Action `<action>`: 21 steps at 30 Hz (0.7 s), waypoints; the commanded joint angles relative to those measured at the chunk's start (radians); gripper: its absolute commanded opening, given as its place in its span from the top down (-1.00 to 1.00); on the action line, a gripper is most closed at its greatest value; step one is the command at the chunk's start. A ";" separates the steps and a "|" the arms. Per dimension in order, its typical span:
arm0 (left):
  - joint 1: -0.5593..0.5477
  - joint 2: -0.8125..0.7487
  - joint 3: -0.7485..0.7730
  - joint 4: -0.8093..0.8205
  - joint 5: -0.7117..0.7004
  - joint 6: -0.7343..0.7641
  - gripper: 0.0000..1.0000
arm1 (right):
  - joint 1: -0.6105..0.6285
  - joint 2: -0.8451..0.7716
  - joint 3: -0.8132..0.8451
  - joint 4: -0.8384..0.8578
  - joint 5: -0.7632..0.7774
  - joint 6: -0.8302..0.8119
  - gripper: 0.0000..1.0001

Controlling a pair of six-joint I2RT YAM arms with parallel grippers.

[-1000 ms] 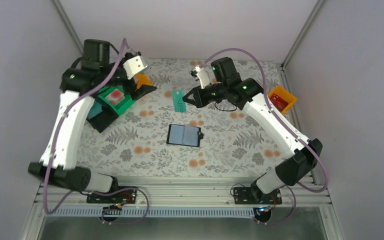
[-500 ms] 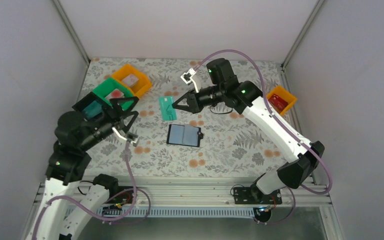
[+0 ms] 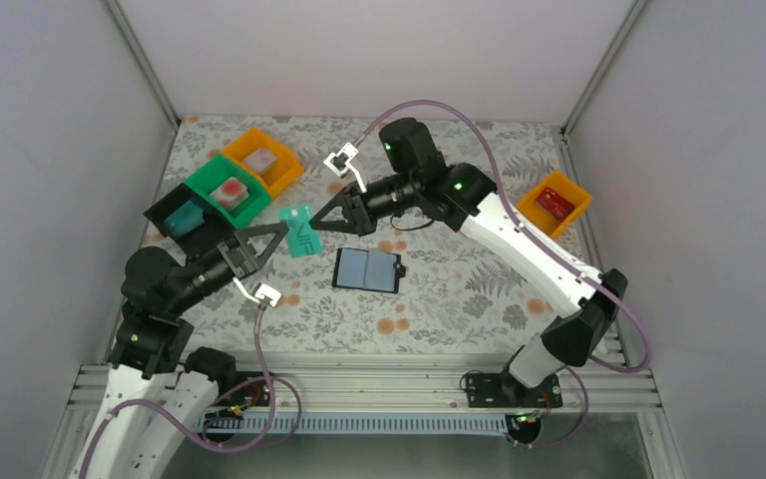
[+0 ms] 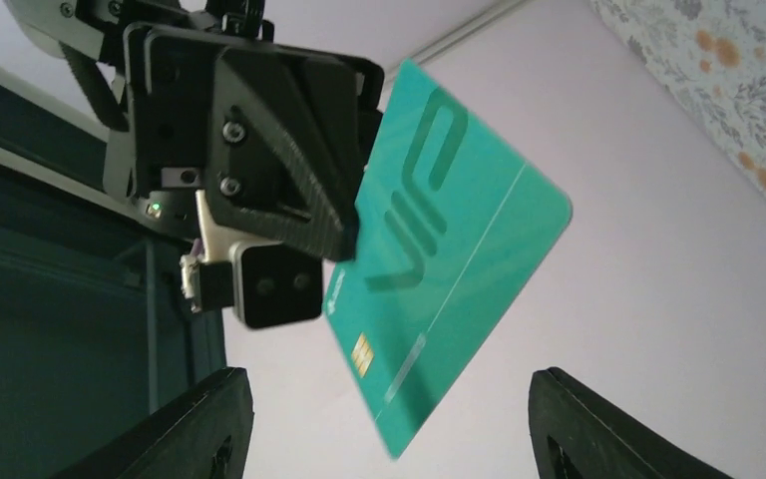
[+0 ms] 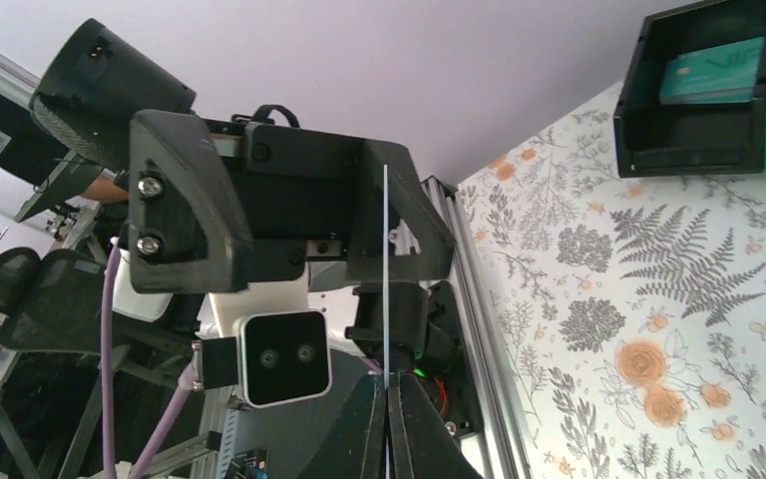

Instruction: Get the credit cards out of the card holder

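The right pincer [image 3: 316,226] is clamped on one edge of the teal credit card [image 3: 301,231] and holds it in the air over the flowered table [image 3: 459,289], a little to the left of the card holder [image 3: 367,269]. The left pincer [image 3: 277,236] faces it from the other side. Its two fingers [image 4: 199,429] stand apart, one on each side of the card, and I cannot see them touching it. The card holder lies open and flat on the table, its grey-blue inside up. A second teal card [image 5: 713,68] lies in the black bin [image 5: 638,100].
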 commanded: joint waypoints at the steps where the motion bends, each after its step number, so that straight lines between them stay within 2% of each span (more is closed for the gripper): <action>1: 0.000 0.004 -0.010 -0.022 0.076 0.622 -0.32 | 0.030 0.023 0.059 0.017 -0.030 0.009 0.93; 4: 0.000 0.009 -0.006 -0.035 0.074 0.627 -0.07 | 0.038 0.037 0.080 0.018 -0.038 0.008 0.92; 8: 0.001 0.004 0.001 -0.050 0.079 0.624 0.38 | 0.049 0.054 0.090 0.011 -0.033 0.001 0.92; 11: 0.001 -0.006 0.006 -0.071 0.087 0.617 0.89 | 0.052 0.064 0.088 0.008 -0.027 -0.003 0.92; 12: 0.000 -0.010 0.009 -0.076 0.086 0.602 0.95 | 0.052 0.064 0.088 0.008 -0.022 -0.005 0.92; 15: 0.000 -0.020 0.026 -0.112 0.035 0.524 0.95 | 0.047 0.051 0.092 0.002 0.040 -0.008 0.90; 16: 0.001 -0.023 0.037 -0.137 -0.015 0.486 0.95 | 0.039 0.043 0.092 -0.009 0.085 -0.008 0.62; 18: 0.000 -0.020 0.068 -0.214 -0.156 0.397 0.95 | 0.009 0.011 0.073 -0.019 0.205 0.010 -0.14; 19: 0.000 -0.009 0.086 -0.259 -0.250 0.358 0.95 | -0.011 -0.013 0.040 -0.016 0.277 0.027 -0.42; 21: 0.000 0.029 0.109 -0.281 -0.465 0.186 0.95 | -0.060 -0.074 -0.025 0.004 0.408 0.059 -0.91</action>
